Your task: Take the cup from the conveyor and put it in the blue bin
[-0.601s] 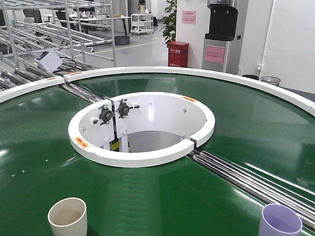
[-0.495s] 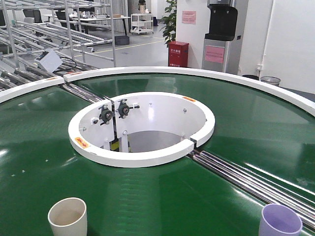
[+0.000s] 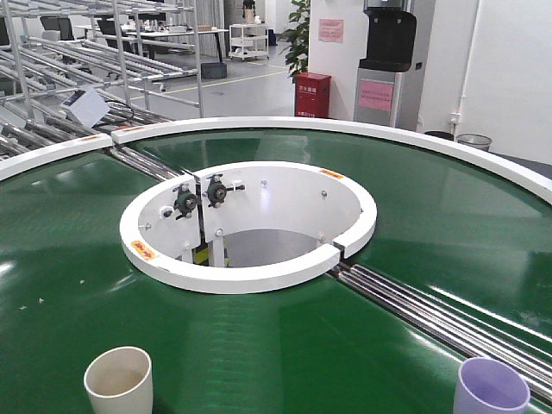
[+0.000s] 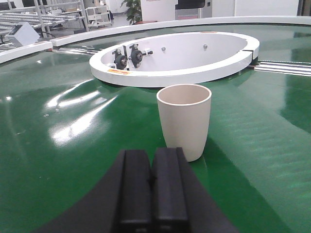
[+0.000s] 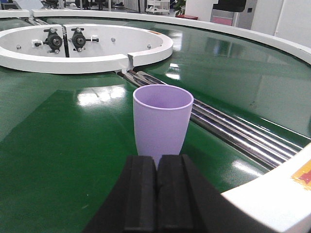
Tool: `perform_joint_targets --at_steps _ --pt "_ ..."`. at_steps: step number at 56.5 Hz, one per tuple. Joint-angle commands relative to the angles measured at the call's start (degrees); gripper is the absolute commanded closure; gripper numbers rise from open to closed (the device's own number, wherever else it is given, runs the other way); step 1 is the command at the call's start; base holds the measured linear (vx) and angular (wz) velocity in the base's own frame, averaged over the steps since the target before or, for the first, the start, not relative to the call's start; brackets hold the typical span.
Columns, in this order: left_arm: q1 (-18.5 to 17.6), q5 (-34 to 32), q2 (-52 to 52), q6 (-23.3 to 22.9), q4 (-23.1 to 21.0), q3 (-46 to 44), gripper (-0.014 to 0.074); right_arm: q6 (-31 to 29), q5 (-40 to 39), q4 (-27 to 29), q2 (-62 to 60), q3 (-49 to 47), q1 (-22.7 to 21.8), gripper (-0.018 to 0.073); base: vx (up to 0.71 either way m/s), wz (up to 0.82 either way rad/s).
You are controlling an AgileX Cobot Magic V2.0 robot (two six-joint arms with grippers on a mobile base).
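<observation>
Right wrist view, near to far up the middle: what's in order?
right gripper → purple cup → white inner ring → far conveyor belt → white outer rim

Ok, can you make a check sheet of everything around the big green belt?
Surface: conveyor, glossy green, steel rollers at the seam.
Job's things: cream cup upright ahead of the left gripper; purple cup upright ahead of the right gripper, beside the rollers; blue bin not in view.
Clutter: nothing seen.
Grippers: both shut, holding nothing.
Cables: black, at the small white device by the racks.
Surroundings: metal racks, red cabinet, water dispenser.
</observation>
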Motion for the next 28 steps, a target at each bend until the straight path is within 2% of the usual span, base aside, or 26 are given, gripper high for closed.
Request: perform_joint_targets --at_steps 1,5,8,12,15,17,19,23,28 --pt "0.0 -4.9 -0.5 -0.5 0.1 0.4 0.0602 -0.1 -5.6 -0.7 0.2 1.1 -0.2 0.0568 0.00 0.00" --pt "0.0 -7.2 -0.5 -0.5 0.1 0.2 0.0602 -0.1 -8.1 -0.6 0.2 1.1 -0.2 0.0568 0.00 0.00" --pt "0.0 -15.0 -0.5 -0.7 -0.1 0.0 0.0602 -0.1 -10.8 -0.6 0.2 1.1 -0.2 0.0568 0.00 0.00" --pt "0.0 -25.2 -0.5 -2.3 -1.0 -0.1 0.0602 0.0 -18.3 -0.5 0.2 1.0 -0.2 0.0568 0.00 0.00" --pt "0.0 -27.4 -0.4 -5.9 -3.5 -2.0 0.0602 0.7 -23.5 0.3 0.2 -0.1 -0.2 0.0568 0.00 0.00" --pt "0.0 -25.7 -0.1 -7.3 -4.5 -4.8 0.0602 1.5 -23.2 1.4 0.2 -1.9 -0.2 0.0568 0.00 0.00" --pt "0.0 -20.6 0.6 -6.8 -4.5 -8.0 0.0602 1.7 -21.4 2.3 0.2 -4.5 -0.2 0.0568 0.00 0.00" --pt "0.0 -10.3 3.6 -3.2 -3.0 -17.0 0.0602 0.1 -14.1 1.6 0.8 -13.5 -0.2 0.0568 0.00 0.00" --pt "0.0 -3.0 11.0 1.4 -0.7 -30.2 0.0602 -3.5 -6.1 -0.5 5.2 -25.0 -0.2 0.0568 0.00 0.00"
